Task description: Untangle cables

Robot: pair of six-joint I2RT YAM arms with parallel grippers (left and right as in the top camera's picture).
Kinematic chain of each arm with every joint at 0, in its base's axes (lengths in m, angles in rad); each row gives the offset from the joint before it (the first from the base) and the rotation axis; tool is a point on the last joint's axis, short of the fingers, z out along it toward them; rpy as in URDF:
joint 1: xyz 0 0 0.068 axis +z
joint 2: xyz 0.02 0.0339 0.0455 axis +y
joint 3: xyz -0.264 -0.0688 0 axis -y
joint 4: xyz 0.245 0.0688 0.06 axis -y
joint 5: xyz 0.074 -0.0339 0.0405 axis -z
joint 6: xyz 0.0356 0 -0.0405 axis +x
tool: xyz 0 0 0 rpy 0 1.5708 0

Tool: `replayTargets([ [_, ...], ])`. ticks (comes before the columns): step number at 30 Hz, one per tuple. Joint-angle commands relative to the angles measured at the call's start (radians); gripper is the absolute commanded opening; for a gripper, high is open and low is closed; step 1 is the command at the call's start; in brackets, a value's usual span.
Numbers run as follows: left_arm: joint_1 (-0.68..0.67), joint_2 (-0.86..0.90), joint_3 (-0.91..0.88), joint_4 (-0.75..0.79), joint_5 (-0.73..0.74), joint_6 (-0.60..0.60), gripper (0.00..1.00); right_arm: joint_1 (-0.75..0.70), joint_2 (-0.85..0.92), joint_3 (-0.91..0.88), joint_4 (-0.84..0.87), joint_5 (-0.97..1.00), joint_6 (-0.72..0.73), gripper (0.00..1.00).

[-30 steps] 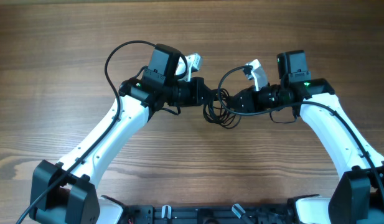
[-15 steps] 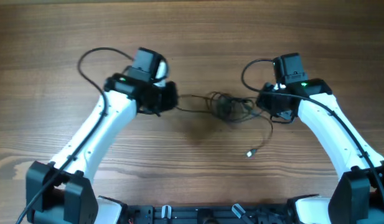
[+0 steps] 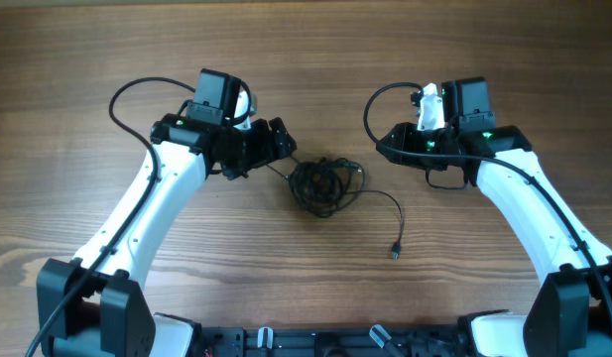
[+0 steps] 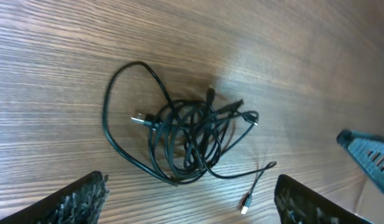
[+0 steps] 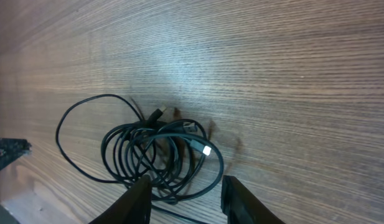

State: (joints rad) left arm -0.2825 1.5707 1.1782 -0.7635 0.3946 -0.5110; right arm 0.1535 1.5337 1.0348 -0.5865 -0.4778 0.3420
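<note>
The cables (image 3: 320, 186) lie in a small black tangle of loops on the wooden table between the two arms. One thin end trails right and toward the front to a small plug (image 3: 395, 253). My left gripper (image 3: 276, 145) is open and empty, just left of the tangle. My right gripper (image 3: 385, 149) is open and empty, up and to the right of it. In the left wrist view the tangle (image 4: 192, 140) lies beyond the wide-open fingers (image 4: 192, 208), with the plug (image 4: 244, 205) between them. In the right wrist view the tangle (image 5: 160, 155) lies just beyond the open fingers (image 5: 187, 202).
Thicker black robot cables arc from each wrist, one on the left (image 3: 137, 94) and one on the right (image 3: 375, 104). The arm bases stand at the front corners. The right gripper's fingertip (image 4: 366, 152) shows at the right edge of the left wrist view.
Both grippers held the cables close together, then pulled apart and stretched them. Now both have let go and opened, and the tangle has dropped back onto the table in a bunch.
</note>
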Motion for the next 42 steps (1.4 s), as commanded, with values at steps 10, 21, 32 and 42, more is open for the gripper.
replayTargets([
  [10,-0.254,0.309,-0.040,0.130,-0.130,0.001,0.33,0.001,0.014,0.001,-0.007,0.019,-0.023,0.43],
  [21,-0.169,-0.095,0.019,0.136,0.011,0.001,0.04,0.001,0.014,0.001,0.021,-0.215,-0.137,0.54],
  [32,-0.172,-0.123,0.019,0.108,0.005,0.002,0.04,0.063,0.014,0.001,0.140,-0.315,-0.142,0.54],
  [42,-0.164,-0.124,0.019,0.131,0.175,0.002,0.04,0.063,0.014,-0.001,0.170,-0.176,0.006,0.36],
])
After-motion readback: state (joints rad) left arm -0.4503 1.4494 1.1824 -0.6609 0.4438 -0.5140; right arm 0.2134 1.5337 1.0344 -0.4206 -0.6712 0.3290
